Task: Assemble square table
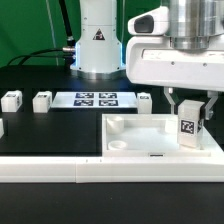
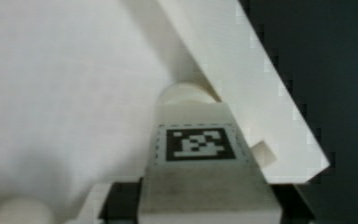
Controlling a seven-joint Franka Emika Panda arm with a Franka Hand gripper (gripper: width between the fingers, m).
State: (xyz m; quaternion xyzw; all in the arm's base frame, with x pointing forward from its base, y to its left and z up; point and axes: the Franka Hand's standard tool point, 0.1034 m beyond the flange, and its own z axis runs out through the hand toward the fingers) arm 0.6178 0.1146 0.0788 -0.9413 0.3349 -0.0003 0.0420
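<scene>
The square table's top (image 1: 135,132) is a large white slab with a raised rim, lying flat on the black table at the exterior view's right. My gripper (image 1: 189,118) is shut on a short white tagged leg (image 1: 188,128), held upright over the slab's right corner. In the wrist view the leg (image 2: 199,145) sits between my dark fingers (image 2: 126,200), its far end at a rounded corner socket (image 2: 194,95) just inside the rim (image 2: 247,80). I cannot tell whether the leg touches the socket.
Two loose legs lie at the exterior view's left (image 1: 12,99) (image 1: 42,100) (image 1: 2,127), and another (image 1: 145,99) lies beside the marker board (image 1: 95,99). A long white rail fence (image 1: 90,172) runs along the front. The robot base (image 1: 97,45) stands behind.
</scene>
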